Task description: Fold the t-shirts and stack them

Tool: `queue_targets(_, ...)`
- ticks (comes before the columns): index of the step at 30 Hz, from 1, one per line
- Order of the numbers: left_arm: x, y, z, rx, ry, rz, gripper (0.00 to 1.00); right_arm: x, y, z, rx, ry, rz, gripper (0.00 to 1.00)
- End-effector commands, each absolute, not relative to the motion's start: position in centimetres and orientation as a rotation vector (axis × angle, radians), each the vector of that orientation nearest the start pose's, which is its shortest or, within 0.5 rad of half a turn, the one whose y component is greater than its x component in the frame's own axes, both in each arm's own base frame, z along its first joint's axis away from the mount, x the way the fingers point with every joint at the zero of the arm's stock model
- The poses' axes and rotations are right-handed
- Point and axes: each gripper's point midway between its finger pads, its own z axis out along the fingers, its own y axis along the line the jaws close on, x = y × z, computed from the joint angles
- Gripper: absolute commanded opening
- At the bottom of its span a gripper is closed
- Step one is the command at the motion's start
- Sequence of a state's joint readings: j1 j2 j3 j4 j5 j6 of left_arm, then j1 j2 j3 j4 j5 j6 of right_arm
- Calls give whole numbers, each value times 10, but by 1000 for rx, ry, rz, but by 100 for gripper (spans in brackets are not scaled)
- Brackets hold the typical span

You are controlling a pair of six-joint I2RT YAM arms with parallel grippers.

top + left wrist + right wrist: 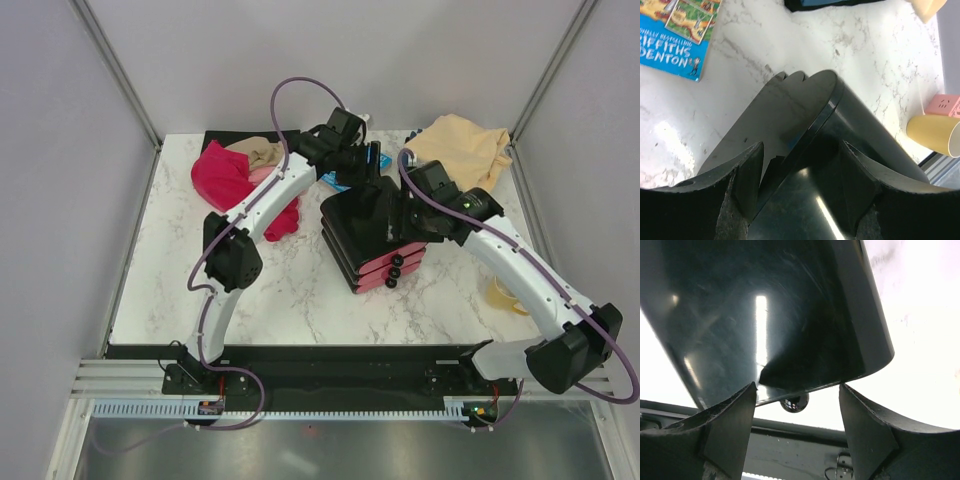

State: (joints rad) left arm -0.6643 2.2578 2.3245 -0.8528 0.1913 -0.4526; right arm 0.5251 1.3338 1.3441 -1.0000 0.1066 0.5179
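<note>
Crimson t-shirt and tan-brown t-shirt sit crumpled at back left of tabletop, peach-cream t-shirt heaped back right. None looks folded, no stack yet, so you're near the start. Left gripper and right gripper: jaws released, spread wide around glossy black panel, holding nothing.

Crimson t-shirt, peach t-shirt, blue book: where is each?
crimson t-shirt (220, 178), top view, middle of the crumpled heap.
peach t-shirt (465, 148), top view, middle of the bunched cloth.
blue book (671, 56), left wrist view, cover beside the lettering.
</note>
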Motion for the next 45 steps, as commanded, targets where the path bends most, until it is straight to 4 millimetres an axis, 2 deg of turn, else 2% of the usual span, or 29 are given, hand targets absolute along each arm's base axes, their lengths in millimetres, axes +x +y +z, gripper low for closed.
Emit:
queue_targets(1, 410, -344, 230, 202, 2510, -710, 68, 308, 180, 274, -8, 2291, 407, 75)
queue_targets(2, 412, -332, 244, 170, 2487, -718, 68, 311, 180, 280, -4, 2273, 401, 75)
queue_targets(5, 421, -290, 255, 64, 2483, -632, 69, 320, 176, 293, -8, 2236, 363, 74)
queue_targets(6, 419, -278, 268, 46, 2461, -615, 69, 324, 178, 292, -18, 2239, 357, 75)
queue_targets(8, 412, -253, 267, 0, 2499, -537, 69, 327, 179, 297, -53, 2236, 349, 74)
queue_targets(9, 405, -244, 276, -14, 2489, -525, 69, 327, 185, 292, -81, 2259, 366, 75)
queue_targets(10, 398, -233, 277, -28, 2509, -497, 69, 327, 188, 289, -100, 2271, 376, 74)
queue_targets(11, 390, -226, 268, -37, 2539, -466, 69, 326, 190, 284, -108, 2286, 383, 75)
queue_targets(12, 378, -221, 281, -35, 2519, -479, 69, 324, 193, 280, -117, 2303, 396, 74)
queue_targets(13, 367, -219, 267, -33, 2567, -481, 69, 323, 193, 274, -123, 2318, 398, 75)
queue_targets(14, 360, -218, 264, -34, 2583, -493, 69, 321, 195, 272, -130, 2321, 408, 75)
queue_targets(15, 348, -216, 270, -32, 2580, -521, 69, 320, 196, 270, -137, 2328, 418, 75)
queue_targets(16, 340, -216, 265, -25, 2602, -533, 69, 318, 196, 267, -145, 2335, 413, 75)
queue_targets(17, 329, -215, 250, -26, 2649, -535, 68, 316, 193, 260, -160, 2351, 395, 75)
queue_targets(19, 315, -212, 248, -27, 2652, -546, 68, 313, 187, 249, -174, 2377, 353, 75)
queue_targets(20, 308, -212, 235, -31, 2685, -551, 68, 312, 185, 246, -176, 2387, 337, 75)
queue_targets(22, 295, -212, 224, -44, 2716, -576, 68, 311, 180, 238, -181, 2401, 299, 75)
queue_targets(27, 279, -231, 200, 3, 2761, -594, 67, 314, 167, 225, -126, 2418, 214, 75)
queue_targets(29, 278, -238, 190, 21, 2782, -580, 67, 315, 163, 223, -100, 2418, 189, 75)
queue_targets(34, 278, -261, 181, 59, 2794, -623, 69, 316, 158, 218, -67, 2429, 167, 77)
queue_targets(41, 278, -274, 164, 72, 2826, -641, 70, 306, 164, 196, -98, 2499, 213, 78)
queue_targets(45, 284, -282, 155, 77, 2837, -637, 70, 304, 157, 195, -63, 2494, 177, 78)
